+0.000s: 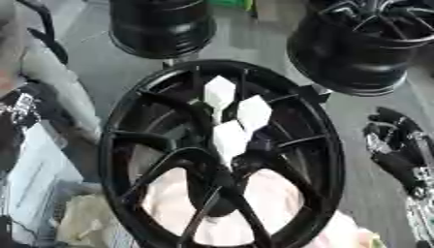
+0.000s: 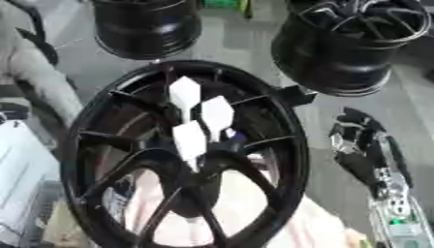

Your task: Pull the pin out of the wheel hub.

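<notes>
- In the middle of the floor, tilted up toward the camera: a black spoked wheel, with three white diamond-shaped tags clustered at its hub.
- Among those tags, no pin distinguishable.
- Behind it, toward the far edge: two more black wheels.
- At the right edge: right hand, black, apart from the wheel, holding nothing; finger spread cannot tell.
- Under the wheel's lower half: pale cloth.

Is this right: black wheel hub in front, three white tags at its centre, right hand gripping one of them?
Not quite. The right hand sits off to the right of the black wheel hub, clear of it and touching none of the three white tags at the centre. The right eye view shows the gap.
</notes>
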